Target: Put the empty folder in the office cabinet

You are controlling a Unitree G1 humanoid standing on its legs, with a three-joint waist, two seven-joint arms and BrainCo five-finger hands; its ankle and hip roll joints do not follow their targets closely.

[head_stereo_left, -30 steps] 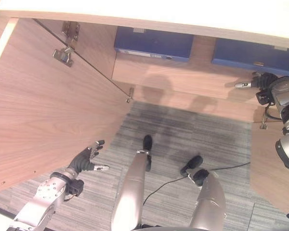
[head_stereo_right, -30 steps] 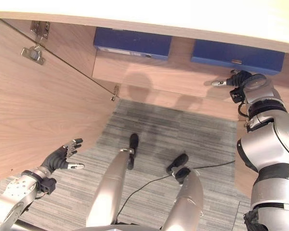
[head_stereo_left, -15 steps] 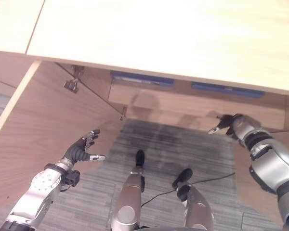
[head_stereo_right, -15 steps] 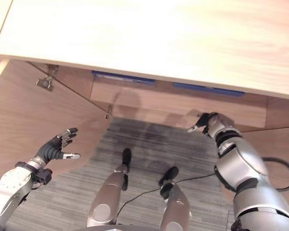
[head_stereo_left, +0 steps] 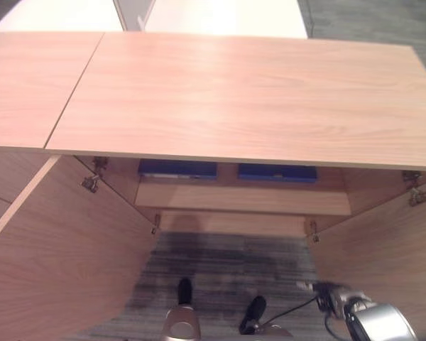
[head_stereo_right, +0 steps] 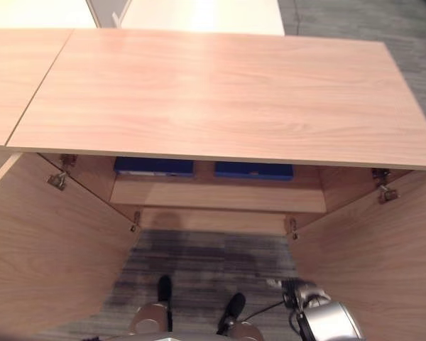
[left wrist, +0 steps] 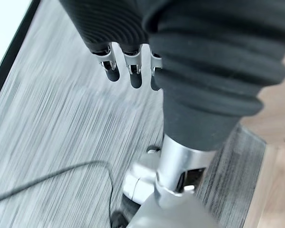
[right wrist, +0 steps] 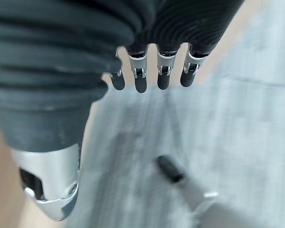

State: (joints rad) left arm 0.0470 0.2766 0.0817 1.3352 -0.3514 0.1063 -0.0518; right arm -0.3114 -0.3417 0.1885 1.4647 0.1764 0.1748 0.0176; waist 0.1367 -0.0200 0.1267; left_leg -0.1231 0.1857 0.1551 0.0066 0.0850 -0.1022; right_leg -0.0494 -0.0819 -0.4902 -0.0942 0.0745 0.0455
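Two blue folders (head_stereo_left: 177,168) (head_stereo_left: 277,172) are seen lying flat on the cabinet shelf (head_stereo_left: 241,199), side by side | both doors (head_stereo_left: 64,263) (head_stereo_left: 390,256) swung wide for access | left hand (left wrist: 128,66) and right hand (right wrist: 152,71) are held slack-fingered and empty, filing judged done

The right hand (right wrist: 85,52) takes up the upper left of the frame: its dark ribbed cover runs along the top, with the dark-tipped fingers (right wrist: 164,76) in a row below it, straight and holding nothing. Past them lies grey carpet (right wrist: 228,142). A strip of wood (right wrist: 0,190) shows at the lower left edge.
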